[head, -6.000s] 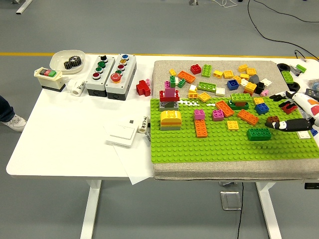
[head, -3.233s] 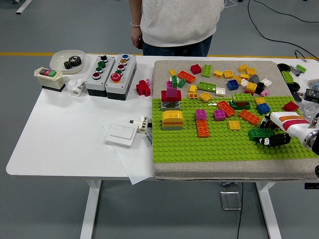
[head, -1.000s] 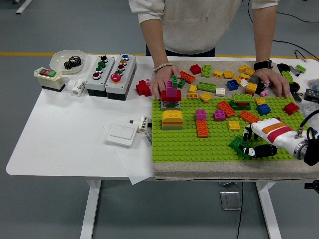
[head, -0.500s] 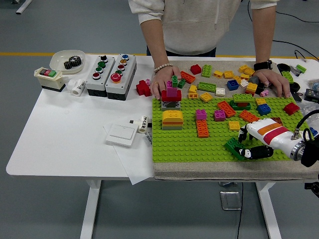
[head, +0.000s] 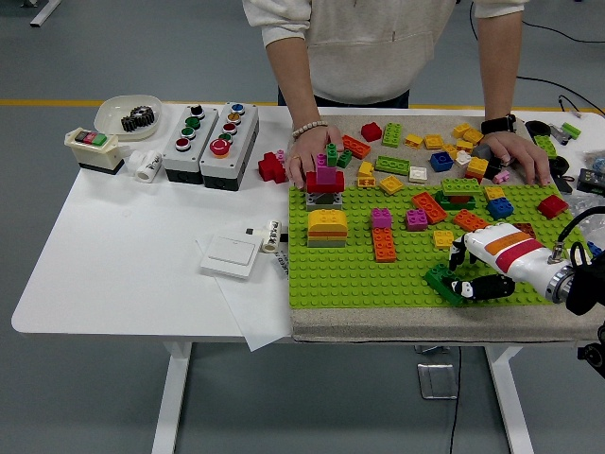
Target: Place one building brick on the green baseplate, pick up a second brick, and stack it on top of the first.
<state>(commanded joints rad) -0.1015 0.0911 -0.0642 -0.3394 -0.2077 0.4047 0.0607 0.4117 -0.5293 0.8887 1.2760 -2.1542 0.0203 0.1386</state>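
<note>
My right hand [head: 470, 272] reaches in from the right over the green baseplate [head: 350, 270], near its front right. Its fingers are shut on a dark green brick [head: 442, 281], held tilted at the plate's surface. Other bricks stand on the plate: an orange one [head: 383, 244], a yellow one on grey [head: 327, 227], pink ones [head: 379, 218], a red and pink stack [head: 324, 183]. A person at the far side rests one hand [head: 310, 151] by that stack and the other [head: 515, 153] among loose bricks [head: 430, 147] on the grey mat. My left hand is not in view.
Two grey button boxes [head: 208, 132], a white bowl with a gear [head: 130, 115], a small switch box [head: 91, 145] and a red brick [head: 272, 167] are at the back left. A white square and paper [head: 236, 260] lie left of the mat.
My right hand carried the dark green brick left and forward across the plate, from its right part to its front edge. A person came to the far side and set both hands on the mat.
</note>
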